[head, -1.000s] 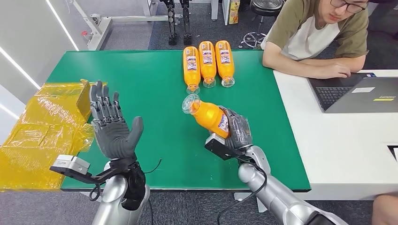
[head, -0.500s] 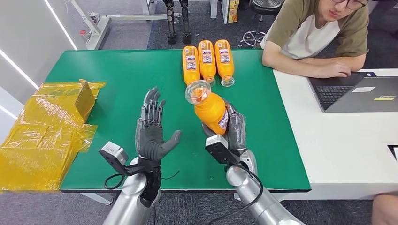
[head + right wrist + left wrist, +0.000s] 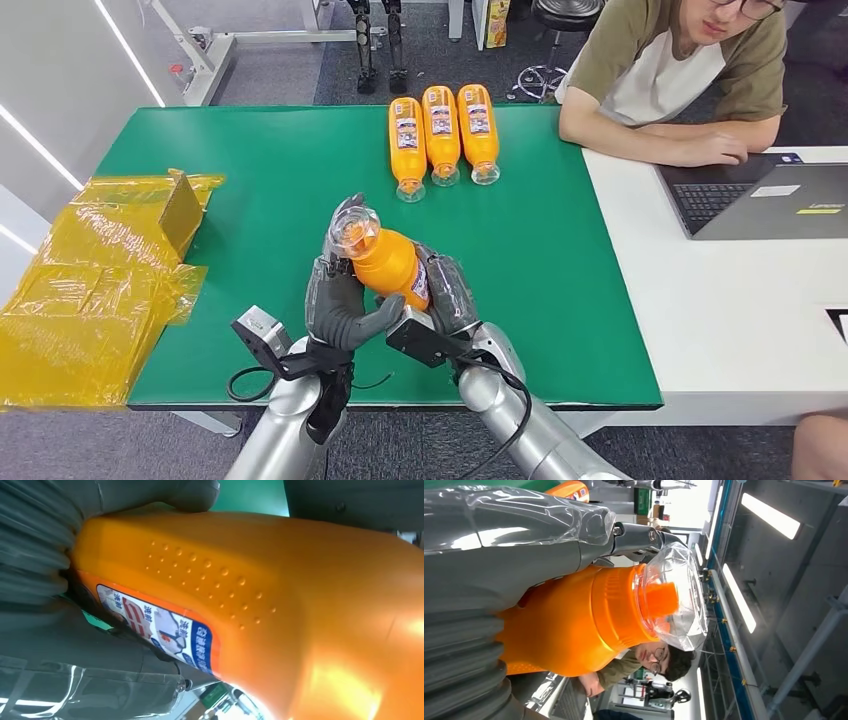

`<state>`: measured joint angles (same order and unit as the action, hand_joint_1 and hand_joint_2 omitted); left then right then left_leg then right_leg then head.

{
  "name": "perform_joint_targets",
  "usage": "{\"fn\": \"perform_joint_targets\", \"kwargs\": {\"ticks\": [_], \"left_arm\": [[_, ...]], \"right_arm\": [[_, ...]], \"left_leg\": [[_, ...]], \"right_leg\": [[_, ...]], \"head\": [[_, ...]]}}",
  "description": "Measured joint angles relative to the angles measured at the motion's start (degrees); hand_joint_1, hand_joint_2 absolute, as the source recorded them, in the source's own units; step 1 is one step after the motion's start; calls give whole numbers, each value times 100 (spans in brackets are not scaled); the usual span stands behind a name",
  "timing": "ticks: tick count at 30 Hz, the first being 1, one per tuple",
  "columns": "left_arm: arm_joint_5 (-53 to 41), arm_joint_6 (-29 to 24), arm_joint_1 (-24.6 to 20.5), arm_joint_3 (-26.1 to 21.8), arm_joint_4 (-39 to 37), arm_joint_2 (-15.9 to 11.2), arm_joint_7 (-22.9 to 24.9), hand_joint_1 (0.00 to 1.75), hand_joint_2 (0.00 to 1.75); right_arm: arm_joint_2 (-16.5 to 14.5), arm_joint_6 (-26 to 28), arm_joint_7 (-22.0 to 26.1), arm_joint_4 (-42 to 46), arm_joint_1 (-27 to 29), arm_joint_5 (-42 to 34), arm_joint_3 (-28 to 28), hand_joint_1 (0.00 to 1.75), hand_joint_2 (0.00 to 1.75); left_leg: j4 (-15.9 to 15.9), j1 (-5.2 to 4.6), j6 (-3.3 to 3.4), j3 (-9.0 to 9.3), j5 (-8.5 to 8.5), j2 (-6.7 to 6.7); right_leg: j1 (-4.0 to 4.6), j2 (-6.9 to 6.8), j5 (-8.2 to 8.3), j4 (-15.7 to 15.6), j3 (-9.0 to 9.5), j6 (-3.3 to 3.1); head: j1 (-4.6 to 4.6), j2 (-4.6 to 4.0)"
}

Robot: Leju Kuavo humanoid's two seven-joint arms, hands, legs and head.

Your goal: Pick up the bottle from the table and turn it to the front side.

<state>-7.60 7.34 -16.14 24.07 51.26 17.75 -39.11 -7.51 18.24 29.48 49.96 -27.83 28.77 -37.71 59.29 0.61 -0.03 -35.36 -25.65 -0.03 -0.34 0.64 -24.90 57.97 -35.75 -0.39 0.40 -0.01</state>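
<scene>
The orange plastic bottle with the clear cap cover (image 3: 388, 262) is in the air above the green table (image 3: 250, 190), close to the table's near edge, tilted with its cap pointing up and away from the robot. The right hand (image 3: 447, 292) is wrapped around its lower body, and part of the white and blue label (image 3: 155, 628) peeks out between the fingers. The left hand (image 3: 335, 295) is against the other side of the bottle, with the fingers reaching up behind the neck and the thumb under the body, but only the right hand is clamped on the bottle. I judge this to be the handover for the turn. The risk is in the moment when 1 hand lets go: the plastic looks smooth and shiny, so if the right hand releases before the left grips firmly, the bottle could slip and fall on the table. The fingers may also cover the label. Further away, 3 similar orange bottles (image 3: 441, 122) lie side by side, close together. A person in an olive shirt (image 3: 680, 70) sits at the white desk (image 3: 720, 300) beside a laptop (image 3: 760, 200).
</scene>
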Motion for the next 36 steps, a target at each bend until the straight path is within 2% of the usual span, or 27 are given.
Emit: {"fn": "perform_joint_targets", "kwargs": {"ticks": [9, 21, 25, 36], "left_arm": [[74, 29, -4, -170, -209, 4, -38, 0, 175], [115, 25, -35, -238, -519, 19, -80, 1, 175], [175, 61, -52, -237, -634, 23, -116, 175, 175], [369, 211, -59, -237, -707, 28, -139, 175, 175]], "right_arm": [[93, -519, -2, 5, 0, 519, -119, 175, 175], [252, -774, -35, 97, 52, 873, -203, 175, 175], [348, -795, -134, 287, 190, 1040, -203, 175, 175], [497, -792, -320, 659, 400, 1322, -182, 175, 175]], "left_leg": [[0, 0, 0, -1, 0, 1], [0, -1, 0, -2, 0, 3], [0, -1, 0, -2, -1, 3], [0, 0, -4, -3, -3, 7]], "right_leg": [[0, 0, 0, 0, -4, 0], [0, 2, 0, -1, -6, -1], [0, 2, 0, -1, -8, -1], [0, 8, 0, 0, -12, -1]], "head": [[-1, 1], [-1, 1], [-1, 0], [-1, 1]]}}
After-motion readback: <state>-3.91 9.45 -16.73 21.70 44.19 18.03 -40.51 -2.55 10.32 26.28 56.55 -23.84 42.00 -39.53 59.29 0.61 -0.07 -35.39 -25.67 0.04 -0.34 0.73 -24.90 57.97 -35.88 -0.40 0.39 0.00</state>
